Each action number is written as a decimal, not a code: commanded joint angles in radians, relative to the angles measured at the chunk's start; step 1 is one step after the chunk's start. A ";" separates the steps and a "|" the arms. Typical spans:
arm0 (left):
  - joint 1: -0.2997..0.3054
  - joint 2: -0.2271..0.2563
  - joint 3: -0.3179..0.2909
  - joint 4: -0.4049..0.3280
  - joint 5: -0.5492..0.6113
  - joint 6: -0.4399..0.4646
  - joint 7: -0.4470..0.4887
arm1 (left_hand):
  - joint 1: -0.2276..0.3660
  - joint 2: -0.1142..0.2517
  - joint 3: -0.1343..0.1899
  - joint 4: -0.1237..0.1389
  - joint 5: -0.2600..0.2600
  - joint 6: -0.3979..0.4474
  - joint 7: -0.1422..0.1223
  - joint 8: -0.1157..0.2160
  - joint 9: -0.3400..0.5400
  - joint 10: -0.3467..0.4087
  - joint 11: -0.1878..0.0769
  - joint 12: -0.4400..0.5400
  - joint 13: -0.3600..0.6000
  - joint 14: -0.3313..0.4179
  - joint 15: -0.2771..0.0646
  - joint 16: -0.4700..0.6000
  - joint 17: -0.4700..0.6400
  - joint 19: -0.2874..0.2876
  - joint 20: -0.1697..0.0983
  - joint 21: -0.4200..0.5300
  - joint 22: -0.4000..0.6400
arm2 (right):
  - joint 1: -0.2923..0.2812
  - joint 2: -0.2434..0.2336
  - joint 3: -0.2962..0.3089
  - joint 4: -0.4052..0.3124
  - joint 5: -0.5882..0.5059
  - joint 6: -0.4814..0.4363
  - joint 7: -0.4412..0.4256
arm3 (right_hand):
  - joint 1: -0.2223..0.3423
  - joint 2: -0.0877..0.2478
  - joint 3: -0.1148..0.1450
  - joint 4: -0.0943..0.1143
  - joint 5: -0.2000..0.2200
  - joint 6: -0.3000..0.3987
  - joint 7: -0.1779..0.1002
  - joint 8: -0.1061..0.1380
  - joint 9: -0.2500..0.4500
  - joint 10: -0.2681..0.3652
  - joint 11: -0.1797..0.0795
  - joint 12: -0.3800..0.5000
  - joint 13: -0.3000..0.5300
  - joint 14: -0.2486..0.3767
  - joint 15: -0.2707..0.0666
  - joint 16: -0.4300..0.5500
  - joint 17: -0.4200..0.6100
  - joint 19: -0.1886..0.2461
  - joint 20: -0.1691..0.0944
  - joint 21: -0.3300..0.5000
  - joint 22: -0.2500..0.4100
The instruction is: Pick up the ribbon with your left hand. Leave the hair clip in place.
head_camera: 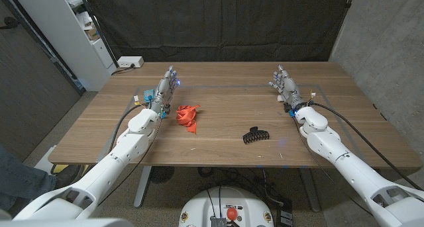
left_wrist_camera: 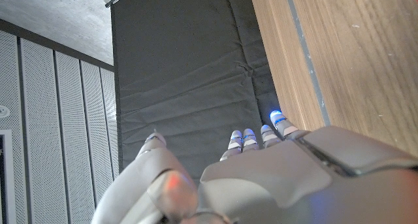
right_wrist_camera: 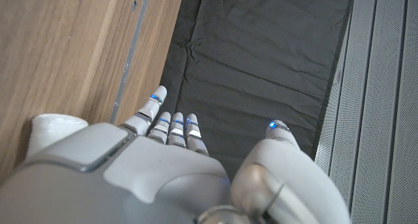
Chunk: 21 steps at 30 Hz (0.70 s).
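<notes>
Red ribbon (head_camera: 187, 116) is seen crumpled in a loose heap on the wooden surface (head_camera: 225, 144), just beside the left forearm and a little nearer the robot than the left hand (head_camera: 167, 85). Black hair clip (head_camera: 254, 136) lies well apart from it, toward the surface's middle-right and near edge; that gap is judged to leave room for a reach to the ribbon without disturbing the clip.

Left hand is held extended toward the far side of the surface, fingers stretched out and apart, nothing in its grasp. In the left wrist view the fingertips (left_wrist_camera: 277, 117) are seen pointing past the surface's far edge toward the dark curtain (left_wrist_camera: 189, 87). The hand is judged to sit beyond the ribbon, so drawing back and inward would be needed before closing.

Right hand (head_camera: 285, 83) is mirrored on the other side, fingers likewise straight and spread, empty, well away from both things. It is judged to be parked, as the task gives it no part.

Pick not yet begun.
</notes>
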<state>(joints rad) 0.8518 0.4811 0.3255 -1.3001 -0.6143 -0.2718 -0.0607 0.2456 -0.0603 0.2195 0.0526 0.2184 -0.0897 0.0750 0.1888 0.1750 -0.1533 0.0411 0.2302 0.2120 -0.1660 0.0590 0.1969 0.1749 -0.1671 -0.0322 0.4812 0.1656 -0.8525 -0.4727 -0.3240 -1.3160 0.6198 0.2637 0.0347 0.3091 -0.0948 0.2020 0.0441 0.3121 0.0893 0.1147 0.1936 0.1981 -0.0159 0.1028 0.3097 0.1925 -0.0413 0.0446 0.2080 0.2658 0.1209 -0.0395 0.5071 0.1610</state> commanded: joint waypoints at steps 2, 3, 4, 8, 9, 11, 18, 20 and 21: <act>0.034 -0.113 -0.157 -0.009 0.112 0.063 -0.081 | 0.009 0.002 0.006 0.001 0.006 -0.010 -0.001 0.004 0.002 -0.008 -0.002 0.004 0.000 -0.014 -0.001 0.004 0.005 -0.108 0.004 0.000 0.003 | -0.027 0.109 0.124 -0.016 -0.131 -0.077 0.067 | 0.008 0.001 0.007 -0.001 0.008 -0.002 0.008 0.005 0.004 0.002 0.007 -0.001 0.000 -0.006 0.004 0.007 0.001 0.008 -0.002 0.003 0.003; 0.035 -0.120 -0.166 -0.009 0.120 0.066 -0.086 | 0.009 0.002 0.006 0.001 0.006 -0.010 -0.001 0.004 0.002 -0.007 -0.002 0.004 -0.001 -0.013 -0.001 0.004 0.005 -0.109 0.006 -0.002 0.003 | -0.029 0.117 0.133 -0.016 -0.140 -0.079 0.072 | 0.008 0.002 0.007 -0.001 0.008 -0.002 0.007 0.005 0.004 0.002 0.006 -0.001 0.000 -0.006 0.003 0.007 0.001 0.008 -0.001 0.003 0.003; 0.038 -0.127 -0.175 -0.011 0.128 0.068 -0.091 | 0.009 0.002 0.006 0.001 0.006 -0.008 -0.001 0.005 0.002 -0.007 -0.002 0.004 -0.001 -0.013 -0.001 0.004 0.005 -0.109 0.006 -0.002 0.003 | -0.030 0.124 0.141 -0.016 -0.148 -0.082 0.078 | 0.008 0.002 0.007 -0.001 0.008 -0.002 0.007 0.006 0.003 0.002 0.006 -0.001 0.000 -0.006 0.003 0.007 0.000 0.007 -0.001 0.002 0.003; 0.047 -0.151 -0.206 -0.019 0.154 0.077 -0.106 | 0.009 0.003 0.006 0.000 0.005 -0.006 -0.001 0.005 0.002 -0.005 -0.004 0.003 -0.002 -0.013 -0.001 0.004 0.006 -0.111 0.009 -0.005 0.003 | -0.034 0.149 0.168 -0.016 -0.178 -0.090 0.096 | 0.008 0.004 0.007 -0.001 0.009 -0.003 0.006 0.005 0.002 0.003 0.006 -0.004 -0.001 -0.007 0.003 0.006 -0.001 0.007 -0.002 -0.001 0.003; 0.049 -0.156 -0.212 -0.020 0.160 0.078 -0.111 | 0.009 0.004 0.006 0.000 0.005 -0.006 -0.002 0.005 0.002 -0.005 -0.004 0.003 -0.003 -0.012 -0.001 0.004 0.006 -0.112 0.010 -0.007 0.004 | -0.035 0.155 0.174 -0.016 -0.185 -0.092 0.098 | 0.008 0.004 0.007 -0.001 0.009 -0.003 0.005 0.005 0.002 0.003 0.005 -0.005 -0.001 -0.007 0.003 0.006 -0.001 0.006 -0.001 -0.002 0.003; 0.055 -0.164 -0.224 -0.027 0.174 0.080 -0.114 | 0.009 0.005 0.007 0.000 0.005 -0.004 -0.002 0.005 0.002 -0.003 -0.003 0.004 -0.003 -0.011 0.000 0.004 0.006 -0.112 0.012 -0.008 0.004 | -0.036 0.165 0.186 -0.016 -0.196 -0.094 0.105 | 0.007 0.005 0.007 0.000 0.009 -0.003 0.003 0.005 0.002 0.002 0.005 -0.007 -0.002 -0.009 0.000 0.006 -0.002 0.005 -0.002 -0.005 0.003; 0.083 -0.176 -0.256 -0.078 0.214 0.101 -0.122 | 0.011 0.011 0.008 -0.001 0.004 0.003 -0.003 0.007 0.003 0.008 -0.003 0.006 -0.006 -0.004 0.001 0.006 0.006 -0.110 0.017 -0.013 0.004 | -0.034 0.194 0.218 -0.009 -0.225 -0.101 0.127 | 0.006 0.009 0.006 0.000 0.011 -0.008 -0.008 0.003 0.000 -0.003 0.000 -0.015 -0.003 -0.014 -0.006 0.003 -0.005 -0.003 -0.006 -0.015 0.003; 0.090 -0.175 -0.261 -0.094 0.225 0.108 -0.125 | 0.012 0.012 0.009 -0.001 0.004 0.004 -0.003 0.007 0.003 0.009 -0.004 0.006 -0.006 -0.003 0.001 0.006 0.006 -0.111 0.020 -0.015 0.004 | -0.033 0.200 0.225 -0.007 -0.230 -0.102 0.133 | 0.006 0.009 0.006 0.000 0.011 -0.009 -0.008 0.003 -0.001 -0.004 -0.001 -0.017 -0.004 -0.015 -0.006 0.003 -0.006 -0.004 -0.006 -0.016 0.004; 0.092 -0.175 -0.263 -0.101 0.230 0.112 -0.127 | 0.012 0.013 0.009 -0.002 0.004 0.005 -0.003 0.007 0.003 0.009 -0.004 0.006 -0.006 -0.003 0.001 0.006 0.006 -0.111 0.021 -0.015 0.004 | -0.033 0.203 0.228 -0.006 -0.234 -0.102 0.135 | 0.006 0.009 0.006 0.000 0.011 -0.009 -0.008 0.003 -0.001 -0.004 -0.002 -0.018 -0.004 -0.015 -0.006 0.003 -0.006 -0.004 -0.006 -0.017 0.004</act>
<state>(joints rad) 0.9106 0.3328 0.1165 -1.3414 -0.4482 -0.1929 -0.1633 0.2534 -0.0524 0.2194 0.0525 0.2184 -0.0872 0.0727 0.1887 0.1748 -0.1473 0.0354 0.2302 0.2043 -0.1658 0.0589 0.1969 0.1794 -0.1719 -0.0189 0.4693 0.1654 -0.8834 -0.3184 -0.1501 -1.3297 0.4380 0.1764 0.1345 0.3087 -0.0945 0.2020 0.0440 0.3196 0.0837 0.1088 0.1935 0.1952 -0.0161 0.1022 0.2957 0.1859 -0.0468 0.0390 0.2080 0.2599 0.1207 -0.0394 0.4915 0.1608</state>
